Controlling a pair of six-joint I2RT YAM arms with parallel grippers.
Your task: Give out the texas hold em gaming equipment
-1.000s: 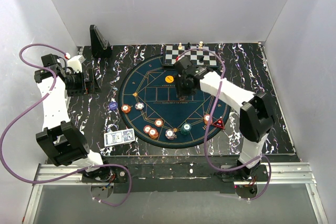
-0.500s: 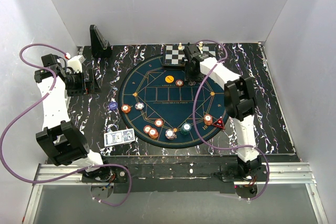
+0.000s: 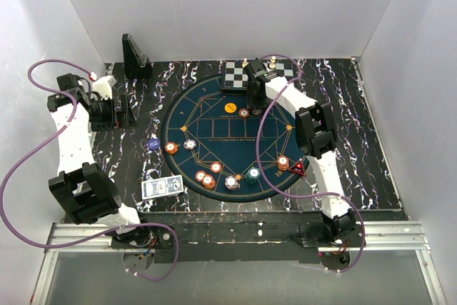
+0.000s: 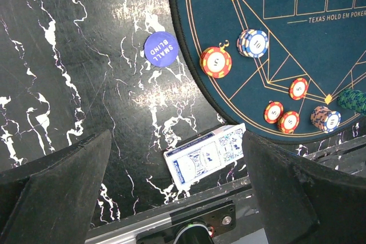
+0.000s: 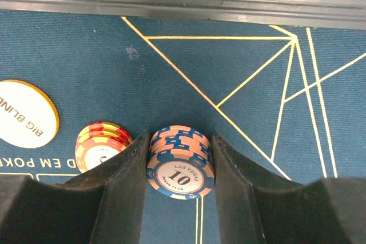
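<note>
Bright even overhead light, soft shadows, faint sheen on marbled tabletop (image 4: 86, 72), blurred near fingers (image 5: 120, 198)

I count ten chip stacks (image 3: 171, 147); one card deck (image 3: 162, 187); one blue disc (image 3: 153, 144); one yellow disc (image 3: 230, 108); one red triangle (image 3: 298, 169).

Chip stack (image 5: 180, 167) on mat (image 5: 240, 130) btwn right gripper (image 5: 178, 190) fingers; 2nd stack (image 5: 102, 144) just left, chessboard (image 3: 257, 74) behind.

Right pincer (image 5: 180, 198) clamped, left pincer (image 4: 171, 198) agape.
</note>
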